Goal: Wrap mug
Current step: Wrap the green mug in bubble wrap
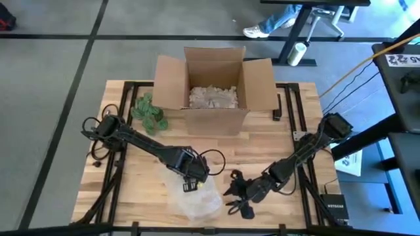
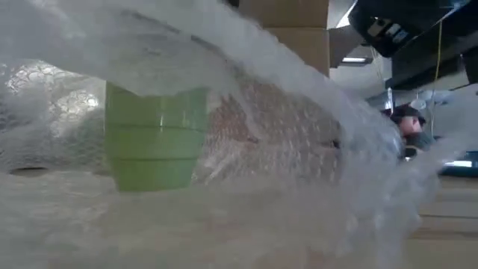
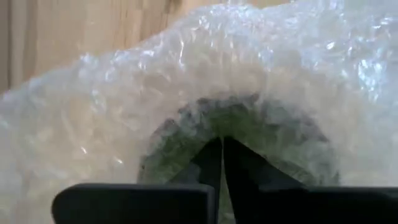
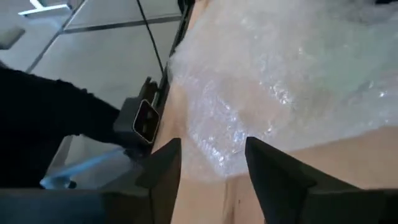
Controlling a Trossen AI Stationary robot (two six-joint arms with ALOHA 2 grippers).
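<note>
A green mug [image 2: 155,138] stands on the table near its front edge, under a sheet of clear bubble wrap [image 1: 193,196] that arches over it. In the high view the wrap and my left gripper [image 1: 195,176] hide the mug. That gripper is shut, and its tips [image 3: 222,152] are at the wrap where the mug [image 3: 261,124] shows through as green. My right gripper [image 1: 237,193] stands open just right of the wrap [image 4: 280,74], low over the bare wood, with nothing between its fingers. My left gripper is shut on the bubble wrap [image 3: 222,134] where it lies over the mug. The fingertips meet at the wrap, coming at it from above and from the table's left. The fingers hide whether they pinch one layer or a fold. The wrap arches slack over the mug [image 2: 246,67].
An open cardboard box [image 1: 213,85] with crumpled paper filling stands at the table's far middle. A green leafy thing [image 1: 149,113] lies left of the box. A black network box [image 1: 335,208] and papers [image 1: 348,160] sit off the table's right edge. Bare wood lies between the box and the grippers.
</note>
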